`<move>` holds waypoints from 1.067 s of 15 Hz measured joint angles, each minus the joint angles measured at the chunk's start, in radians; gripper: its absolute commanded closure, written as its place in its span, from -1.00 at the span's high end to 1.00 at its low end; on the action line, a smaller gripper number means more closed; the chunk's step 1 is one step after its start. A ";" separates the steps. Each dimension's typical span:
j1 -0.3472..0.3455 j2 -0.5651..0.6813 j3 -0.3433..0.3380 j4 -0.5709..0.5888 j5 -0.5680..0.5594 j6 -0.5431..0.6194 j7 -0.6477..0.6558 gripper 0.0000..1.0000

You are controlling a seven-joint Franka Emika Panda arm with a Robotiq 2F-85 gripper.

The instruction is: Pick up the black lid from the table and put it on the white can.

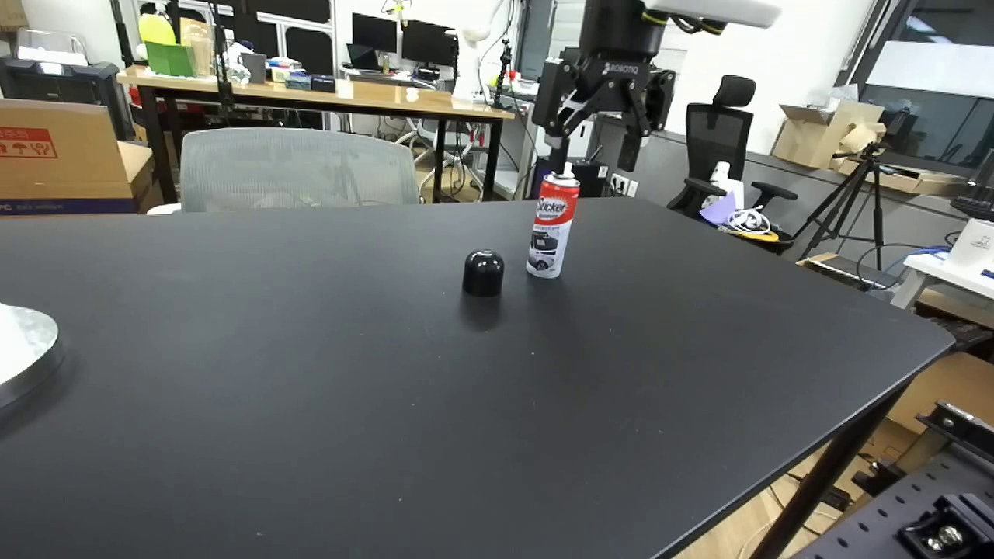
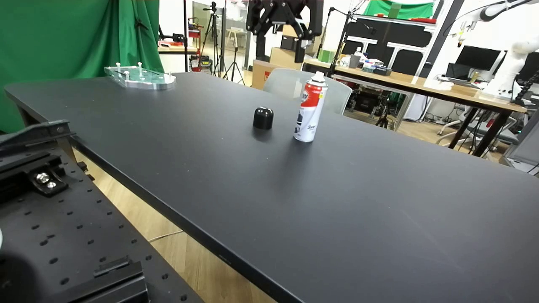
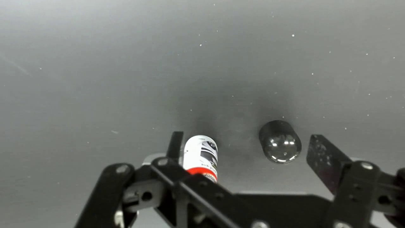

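The black lid (image 1: 483,273) stands on the black table (image 1: 311,373), dome side up; it also shows in an exterior view (image 2: 263,118) and in the wrist view (image 3: 280,142). The white can (image 1: 551,225) stands upright beside it, apart, with a red band and a white nozzle; it also shows here (image 2: 310,110). In the wrist view the can's top (image 3: 202,158) is hidden behind the gripper linkage. My gripper (image 1: 594,154) is open and empty, above the table. In the wrist view both lid and can appear between the fingers (image 3: 246,139), lid nearer the right finger.
A clear plate with pegs (image 2: 141,78) lies near the table's far end in an exterior view. A grey mesh chair (image 1: 299,169) stands behind the table. A perforated black mounting plate (image 2: 84,235) is beside the table's near edge.
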 measured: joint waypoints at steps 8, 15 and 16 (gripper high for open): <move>0.044 0.098 -0.001 0.082 0.007 0.018 -0.023 1.00; 0.076 0.170 -0.007 0.108 -0.031 0.060 -0.039 1.00; 0.081 0.190 -0.008 0.121 -0.041 0.071 -0.039 1.00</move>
